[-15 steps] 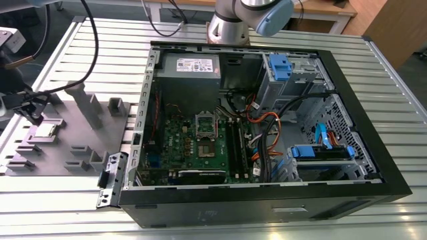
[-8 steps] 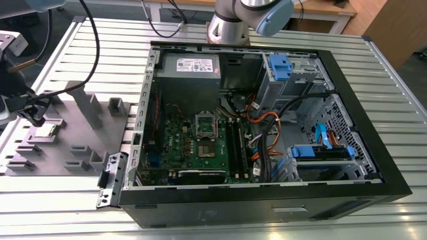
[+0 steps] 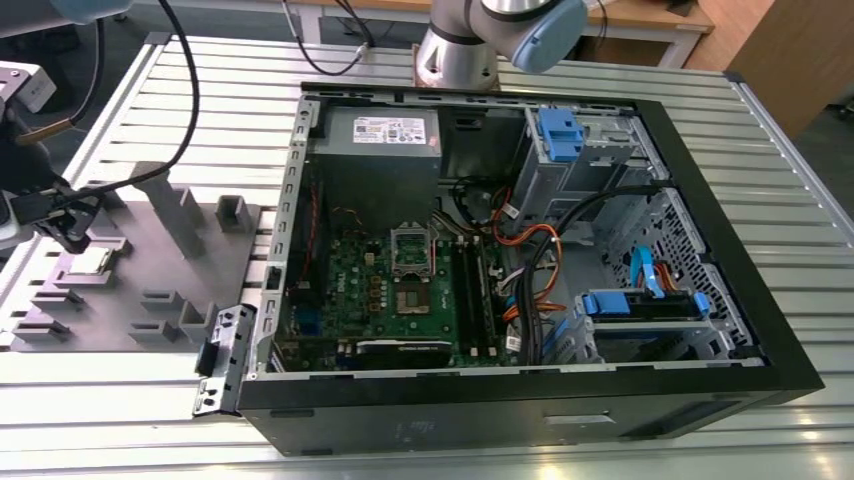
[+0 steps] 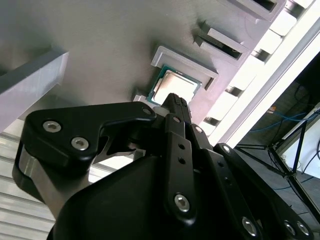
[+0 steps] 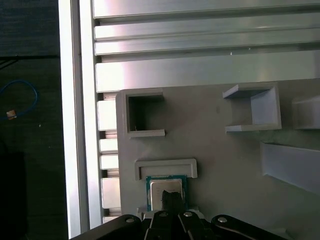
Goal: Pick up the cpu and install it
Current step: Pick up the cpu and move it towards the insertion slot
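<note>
- The gripper [image 3: 64,232] is over at the exterior view's left, hanging above the grey moulded tray [image 3: 134,275], well away from the open PC case [image 3: 534,405].
- The cpu [image 3: 91,262] sits flat in its little square pocket in that tray, silvery top up. It's not lifted and not in the machine.
- In both wrist views the black fingertips [image 4: 175,101] look pressed together with no gap I can make out, and there's nothing clamped between them.
- The tip of the gripper [image 5: 172,199] lines up right over the cpu [image 5: 159,188]. Can't honestly say whether it's touching the metal top or just above it.
- Inside the case, the green motherboard [image 3: 354,285] lies flat with its dark socket frame [image 3: 411,250] near the middle.
- Everything rests on a slatted aluminium table [image 3: 200,90].
</note>
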Controlling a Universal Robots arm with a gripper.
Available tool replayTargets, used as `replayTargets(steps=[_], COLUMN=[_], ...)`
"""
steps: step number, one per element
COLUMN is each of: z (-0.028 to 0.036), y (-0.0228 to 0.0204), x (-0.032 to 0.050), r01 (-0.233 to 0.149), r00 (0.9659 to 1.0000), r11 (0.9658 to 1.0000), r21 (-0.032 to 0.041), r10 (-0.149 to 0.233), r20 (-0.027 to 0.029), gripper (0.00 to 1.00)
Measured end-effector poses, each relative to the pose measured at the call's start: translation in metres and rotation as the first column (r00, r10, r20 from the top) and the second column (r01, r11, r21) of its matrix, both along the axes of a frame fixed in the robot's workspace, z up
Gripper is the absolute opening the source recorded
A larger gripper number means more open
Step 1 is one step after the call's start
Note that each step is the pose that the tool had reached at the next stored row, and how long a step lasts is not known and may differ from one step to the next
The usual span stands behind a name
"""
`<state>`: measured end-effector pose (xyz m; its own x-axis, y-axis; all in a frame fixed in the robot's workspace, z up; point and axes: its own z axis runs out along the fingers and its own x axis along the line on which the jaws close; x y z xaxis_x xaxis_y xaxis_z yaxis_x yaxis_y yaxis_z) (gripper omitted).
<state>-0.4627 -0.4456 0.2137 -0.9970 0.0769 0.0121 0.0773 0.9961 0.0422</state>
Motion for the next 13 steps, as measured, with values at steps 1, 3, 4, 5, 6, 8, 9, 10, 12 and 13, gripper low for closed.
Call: replayTargets(steps=[1,3,4,5,6,8,9,10,12,13], z=[0.0,0.0,0.0,0.0,-0.0001,-0.0001,-0.0001,-0.0001,-0.0001,-0.0001], y=[0.0,0.0,0.0,0.0,0.0,0.0,0.0,0.0,0.0,0.0], x=[0.0,0.0,0.0,0.0,0.0,0.0,0.0,0.0,0.0,0.0], r01=[0.0,0.0,0.0,0.0,0.0,0.0,0.0,0.0,0.0,0.0], r00=[1.0,1.0,1.0,1.0,1.0,1.0,1.0,1.0,1.0,1.0], r11=[1.0,1.0,1.0,1.0,1.0,1.0,1.0,1.0,1.0,1.0], r21=[0.0,-0.0001,-0.0001,-0.0001,-0.0001,-0.0001,-0.0002,-0.0002,-0.0002,-0.0002], r10=[0.0,0.0,0.0,0.0,0.0,0.0,0.0,0.0,0.0,0.0], r20=[0.0,0.0,0.0,0.0001,0.0,0.0001,0.0,0.0,0.0001,0.0], gripper=[0.11,0.23,0.23,0.29,0.29,0.41,0.41,0.47,0.53,0.53])
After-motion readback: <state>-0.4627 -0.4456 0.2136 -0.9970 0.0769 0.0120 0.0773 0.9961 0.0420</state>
